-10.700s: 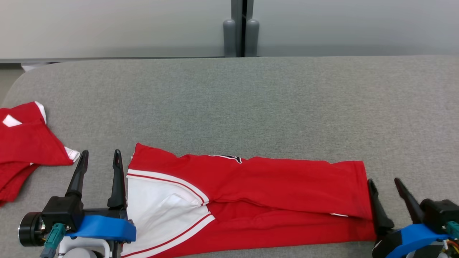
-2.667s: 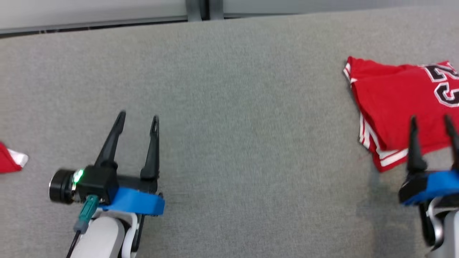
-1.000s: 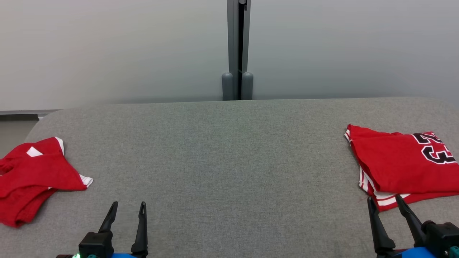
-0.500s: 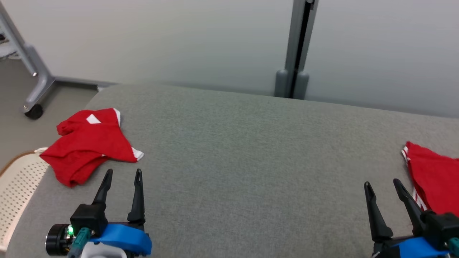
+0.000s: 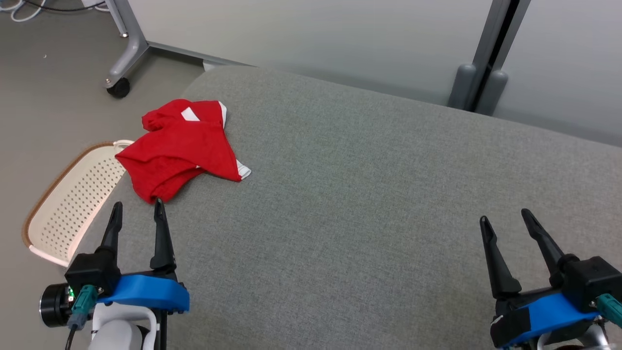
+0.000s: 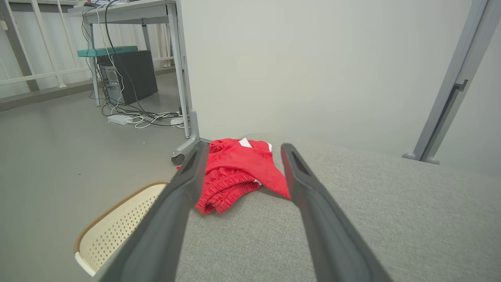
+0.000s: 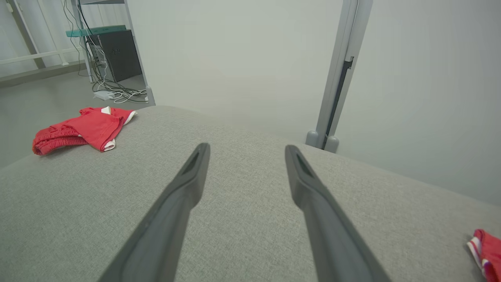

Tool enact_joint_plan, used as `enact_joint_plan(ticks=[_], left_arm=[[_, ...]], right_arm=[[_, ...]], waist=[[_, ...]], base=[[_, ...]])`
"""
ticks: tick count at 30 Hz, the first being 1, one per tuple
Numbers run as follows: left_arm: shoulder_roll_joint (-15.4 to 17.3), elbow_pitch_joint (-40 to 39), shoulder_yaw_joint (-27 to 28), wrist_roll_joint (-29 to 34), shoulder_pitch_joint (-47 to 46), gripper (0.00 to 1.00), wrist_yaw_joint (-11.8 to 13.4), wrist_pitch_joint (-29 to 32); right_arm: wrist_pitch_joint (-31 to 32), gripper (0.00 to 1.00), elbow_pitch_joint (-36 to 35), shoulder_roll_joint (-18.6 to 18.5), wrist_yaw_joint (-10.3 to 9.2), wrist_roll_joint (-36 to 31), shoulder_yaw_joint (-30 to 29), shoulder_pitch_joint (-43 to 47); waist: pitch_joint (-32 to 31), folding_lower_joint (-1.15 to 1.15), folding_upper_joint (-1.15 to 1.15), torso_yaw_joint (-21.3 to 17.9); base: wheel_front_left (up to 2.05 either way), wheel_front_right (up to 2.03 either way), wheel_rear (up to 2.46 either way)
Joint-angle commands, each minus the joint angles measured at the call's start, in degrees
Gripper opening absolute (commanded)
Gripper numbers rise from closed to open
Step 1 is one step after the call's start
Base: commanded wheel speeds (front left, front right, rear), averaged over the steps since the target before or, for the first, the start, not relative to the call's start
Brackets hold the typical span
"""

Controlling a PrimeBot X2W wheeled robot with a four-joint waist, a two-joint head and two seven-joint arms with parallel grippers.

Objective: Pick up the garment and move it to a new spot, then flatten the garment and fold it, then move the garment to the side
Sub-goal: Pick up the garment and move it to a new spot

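A crumpled red garment with white trim lies at the left corner of the grey padded table. My left gripper stands open just in front of it, fingertips close to its near edge, nothing between them. In the left wrist view the garment sits straight ahead between my fingers. My right gripper hovers open and empty over bare table at the lower right. In the right wrist view the garment lies far left, and an edge of a folded red garment shows at the lower right.
A cream perforated basket stands on the floor by the table's left edge. A wheeled grey desk leg is beyond it, with cables and a computer case under a desk. A grey post and wall back the table.
The head camera has swung left and down, bringing the crumpled garment and basket closer and dropping the folded garment out of the head view. Both grippers stay open.
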Motion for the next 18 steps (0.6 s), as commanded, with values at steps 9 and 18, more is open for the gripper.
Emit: enact_joint_plan(ticks=[9,18], left_arm=[[-3.1,7.8,3.8,0.7,-9.8,1.00,-4.8,-0.2],[-5.1,30.4,4.5,-2.0,-27.9,1.00,-10.6,0.1]], right_arm=[[3.0,1.00,-4.1,-2.4,0.00,-1.6,0.5,-5.1],[5.4,1.00,-8.0,-4.3,0.00,-3.1,-0.5,-8.8]], waist=[[11.1,0.00,-0.01,-0.9],[21.3,0.00,-0.01,-3.0]], base=[[0.00,0.00,0.00],[0.00,0.00,0.00]])
